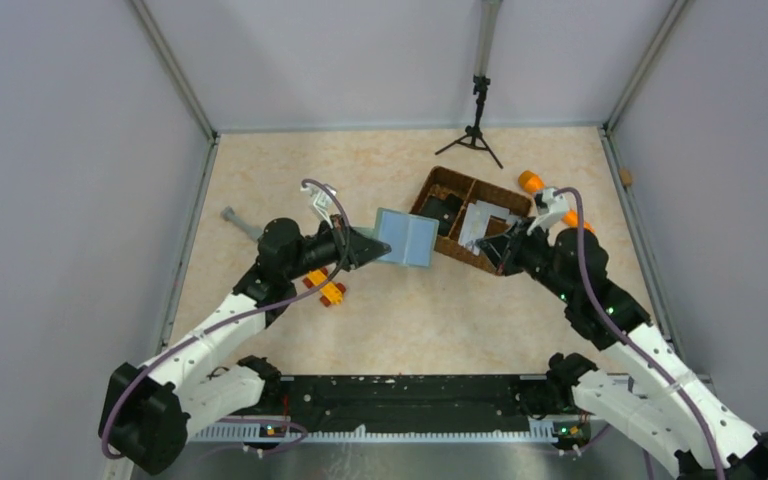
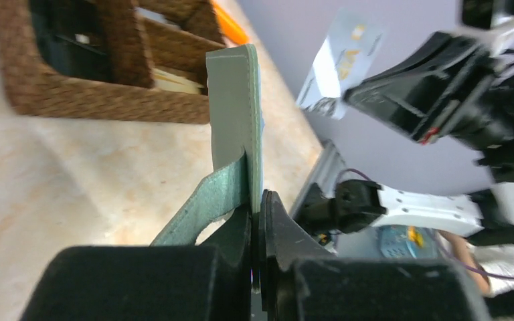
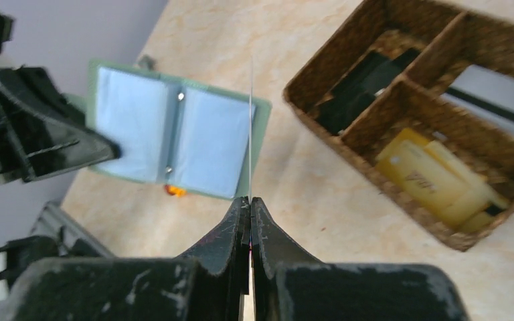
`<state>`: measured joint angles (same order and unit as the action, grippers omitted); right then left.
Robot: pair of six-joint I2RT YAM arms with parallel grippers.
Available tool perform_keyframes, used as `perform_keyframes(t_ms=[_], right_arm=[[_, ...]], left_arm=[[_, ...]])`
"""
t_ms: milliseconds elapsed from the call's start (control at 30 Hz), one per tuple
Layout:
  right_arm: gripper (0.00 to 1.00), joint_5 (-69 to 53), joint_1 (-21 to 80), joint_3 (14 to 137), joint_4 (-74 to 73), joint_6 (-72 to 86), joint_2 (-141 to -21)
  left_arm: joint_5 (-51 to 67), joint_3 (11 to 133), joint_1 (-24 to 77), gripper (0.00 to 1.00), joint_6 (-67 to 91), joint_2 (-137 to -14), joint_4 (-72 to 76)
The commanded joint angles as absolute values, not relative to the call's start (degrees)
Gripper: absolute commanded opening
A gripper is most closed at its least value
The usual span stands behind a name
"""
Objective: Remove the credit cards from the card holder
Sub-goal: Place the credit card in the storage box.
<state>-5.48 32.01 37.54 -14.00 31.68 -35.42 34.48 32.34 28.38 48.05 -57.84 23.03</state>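
Note:
The card holder is open like a book above the table, sage green outside and pale blue inside. My left gripper is shut on its left edge; in the left wrist view the holder stands edge-on between the jaws. My right gripper is shut on a silver-grey credit card, held clear of the holder near the brown basket. In the right wrist view that card shows only as a thin edge rising from the closed jaws.
The brown woven divided basket sits at the back right, its compartments holding black, yellow and pale cards. An orange toy lies by the left arm. A grey tool, a black tripod and orange pieces stand further back.

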Motion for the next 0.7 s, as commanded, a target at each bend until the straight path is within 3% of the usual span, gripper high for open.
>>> perform_keyframes(t_ms=[0, 200, 467, 667], right_arm=[[0.0, 6.9, 31.7, 47.7, -24.4, 19.1, -45.2], [0.0, 6.7, 31.6, 51.6, -22.2, 8.5, -54.0], [0.0, 16.7, 31.6, 62.8, -29.5, -4.3, -65.1], [0.0, 19.2, 31.6, 62.2, -25.7, -17.5, -68.9]], left_arm=[[26.2, 37.3, 28.2, 0.0, 36.3, -55.3, 2.8], [25.4, 39.2, 28.1, 0.0, 34.5, -55.8, -2.5], [22.1, 42.7, 28.1, 0.0, 30.8, -59.0, -10.4], [14.2, 49.9, 28.4, 0.0, 24.1, -64.9, -23.5]])
